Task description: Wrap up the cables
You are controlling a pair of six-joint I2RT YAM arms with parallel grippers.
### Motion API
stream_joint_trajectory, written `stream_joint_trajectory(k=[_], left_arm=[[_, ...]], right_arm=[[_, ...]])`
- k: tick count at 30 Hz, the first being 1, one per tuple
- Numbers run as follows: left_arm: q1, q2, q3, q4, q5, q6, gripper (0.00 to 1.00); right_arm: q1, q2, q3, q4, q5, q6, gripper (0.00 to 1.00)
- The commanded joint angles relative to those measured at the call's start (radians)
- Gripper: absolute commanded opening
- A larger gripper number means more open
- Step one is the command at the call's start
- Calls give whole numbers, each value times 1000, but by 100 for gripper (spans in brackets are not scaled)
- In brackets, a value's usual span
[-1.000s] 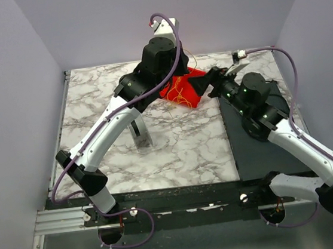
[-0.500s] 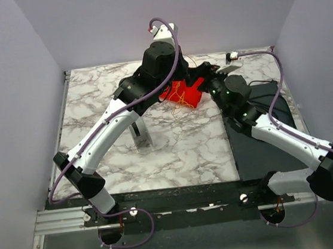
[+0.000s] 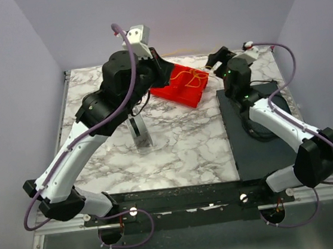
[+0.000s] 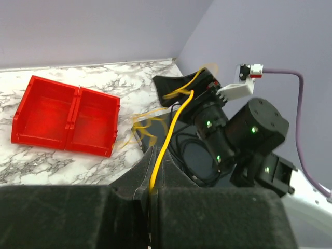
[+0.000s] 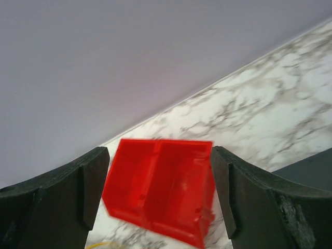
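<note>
The cables are thin yellow-orange wires (image 3: pixel 189 77) stretched over the red tray (image 3: pixel 177 90) at the back of the table. My left gripper (image 3: pixel 161 71) is at the tray's left end. In the left wrist view it (image 4: pixel 154 155) is shut on a yellow wire (image 4: pixel 174 122) that runs up to my right gripper (image 4: pixel 193 88), where blurred wire loops hang on a finger. My right gripper (image 3: pixel 214 58) is just right of the tray. In the right wrist view it (image 5: pixel 160 155) is open with nothing between its fingers (image 5: pixel 228 187), and the tray (image 5: pixel 161 187) lies beyond.
A grey metal stand (image 3: pixel 138 133) is upright on the marble table (image 3: pixel 175 147). A dark mat (image 3: pixel 248 151) covers the right side with a coiled black cord (image 4: pixel 194 155) on it. Walls close in the back and both sides.
My left arm has swung left and a little to the front, uncovering the red tray and drawing the wires across it. My right gripper has moved back and right, past the tray's right end.
</note>
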Motion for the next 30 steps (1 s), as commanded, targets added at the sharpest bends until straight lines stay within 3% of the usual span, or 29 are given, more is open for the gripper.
stream_joint_trajectory(k=[1,7,12,18,22,30], left_arm=[[4,-64,-46,12,-7,18,0],[8,-33,1,16,35,36,0],[8,26,78,-19,87,42,0],[7,26,37,2,113,9,0],[6,34,-1,37,152,4,0],[17,46,-132,187,293,110,0]], right_arm=[[-142,23,50,-140,-17,49,87],[-227,34,55,-196,-95,64,87],[-227,-34,44,-214,-232,36,87],[-226,-129,51,-265,-458,21,87],[-226,-187,-1,-205,-643,24,87],[-227,-245,-38,-265,-667,-2,77]])
